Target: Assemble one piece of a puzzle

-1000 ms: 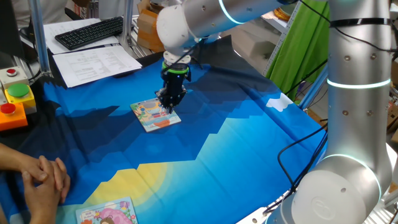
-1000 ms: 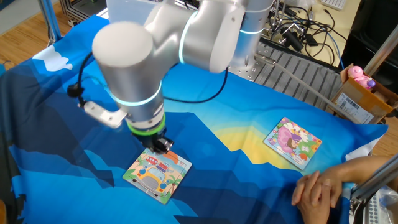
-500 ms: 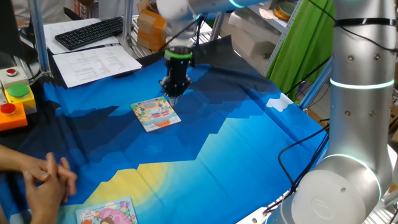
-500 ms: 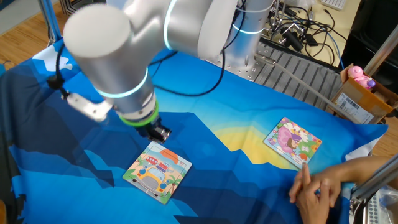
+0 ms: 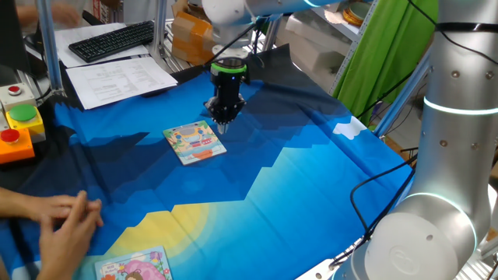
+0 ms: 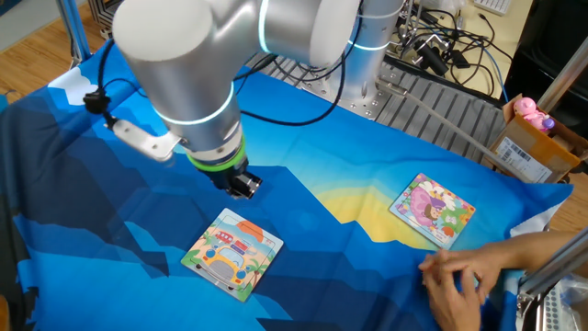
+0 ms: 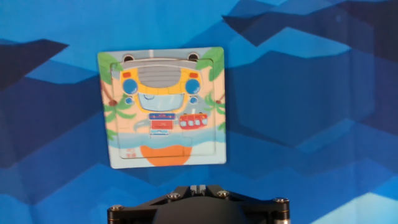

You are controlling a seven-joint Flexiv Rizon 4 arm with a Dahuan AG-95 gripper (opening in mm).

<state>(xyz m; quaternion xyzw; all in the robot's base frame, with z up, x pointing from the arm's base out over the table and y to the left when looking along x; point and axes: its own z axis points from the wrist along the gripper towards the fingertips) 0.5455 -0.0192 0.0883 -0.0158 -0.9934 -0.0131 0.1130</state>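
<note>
The puzzle (image 5: 194, 142) is a small square board with a yellow car picture. It lies flat on the blue cloth, and shows in the other fixed view (image 6: 231, 254) and in the hand view (image 7: 163, 107). All its pieces look seated. My gripper (image 5: 221, 125) hangs above the cloth just beyond the puzzle's far right corner, clear of it; it also shows in the other fixed view (image 6: 246, 187). Its fingers (image 7: 198, 188) are pressed together with nothing between them.
A second, pinker picture board (image 6: 432, 210) lies at the cloth's edge (image 5: 134, 268). A person's hands (image 5: 66, 220) rest close to it (image 6: 469, 274). An orange button box (image 5: 17, 128), papers and a keyboard (image 5: 113, 39) stand beyond the cloth.
My gripper has risen from the puzzle's far edge and moved away from it, empty. The person's hands have shifted.
</note>
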